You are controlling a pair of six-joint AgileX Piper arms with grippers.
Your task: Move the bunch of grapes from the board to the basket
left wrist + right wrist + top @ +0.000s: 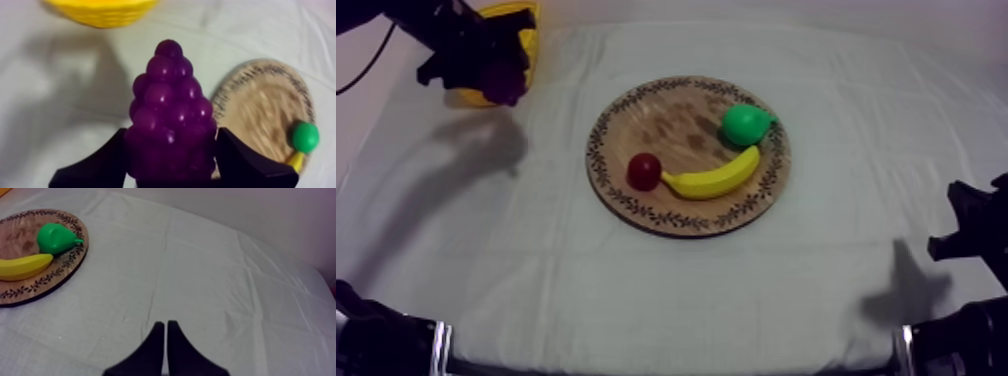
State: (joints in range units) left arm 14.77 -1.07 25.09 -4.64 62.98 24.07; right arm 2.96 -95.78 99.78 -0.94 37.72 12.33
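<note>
Two black fingers of the left gripper (170,135) are clamped on a bunch of purple toy grapes (167,115), one finger on each side of its wide end, with the narrow tip pointing away from the wrist. In the top view the bunch hangs in the air at the near edge of a round yellow basket (526,20) at the far left of the table. From the left wrist view the basket lies just ahead of the tip, with grey-white cloth (636,290) under the bunch, so it does not look to be over the opening yet.

The bunch is probably light moulded plastic, stiff or slightly giving, and not fragile. Its rounded bumps are smooth but give the fingers hollows to seat in. The broad end is the sensible place to hold, since the tapered tip would tend to slip out.

The arm hides most of the basket in the top view, so its contents cannot be told. A round wooden board with a patterned rim (666,120) sits mid-table and carries a small red fruit (643,171), a yellow toy banana (714,180) just beside it, and a green toy pear (746,124) by the banana's far end.

The right gripper (166,324) rests over bare cloth, well apart from the board, its fingers pressed together on nothing
</note>
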